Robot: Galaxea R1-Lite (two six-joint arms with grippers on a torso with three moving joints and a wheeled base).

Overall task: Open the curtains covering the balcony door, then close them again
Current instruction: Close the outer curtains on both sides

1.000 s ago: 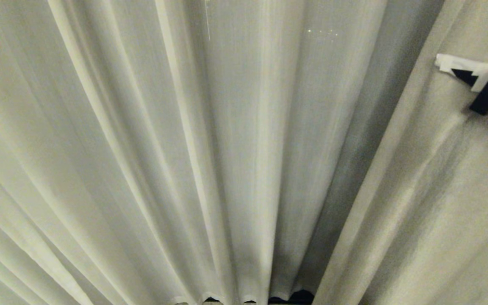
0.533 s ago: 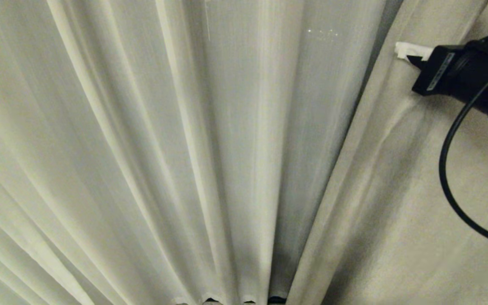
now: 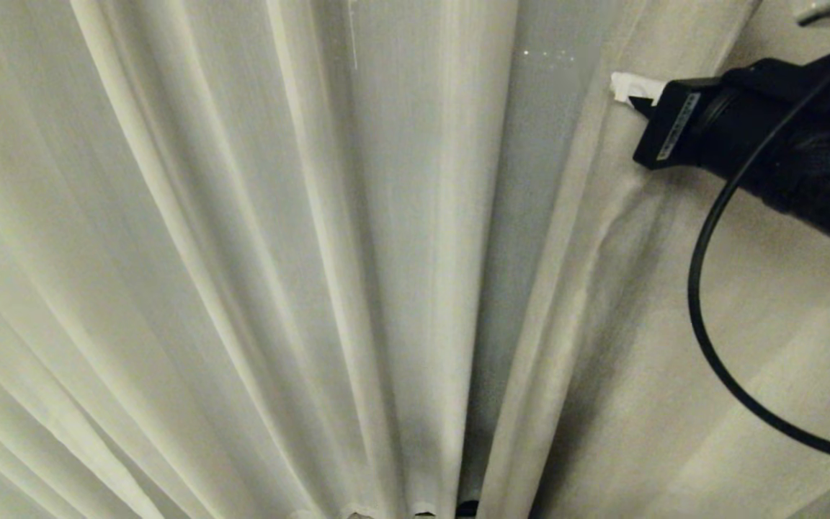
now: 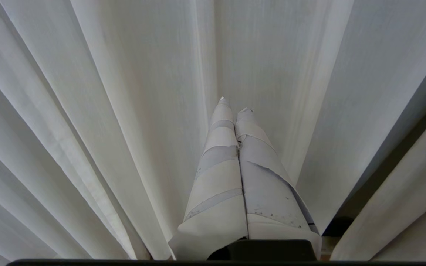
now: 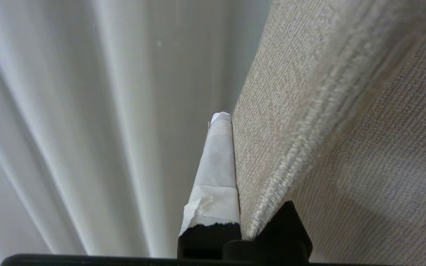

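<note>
i see right end effector [image 3: 627, 90] clenched on hemmed edge of cream pleated woven curtains [image 3: 602, 238] | left end effector [image 4: 233, 107] clenched, empty

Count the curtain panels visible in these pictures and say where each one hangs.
2. The pleated sheer panel fills the left and centre of the head view. The denser woven panel hangs on the right, its edge clamped in the right pincer. More could lie outside view.

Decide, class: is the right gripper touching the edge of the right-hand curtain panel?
Touching. In the right wrist view the right gripper is shut on the right curtain panel: its hemmed edge runs in beside the taped finger with no gap.
</note>
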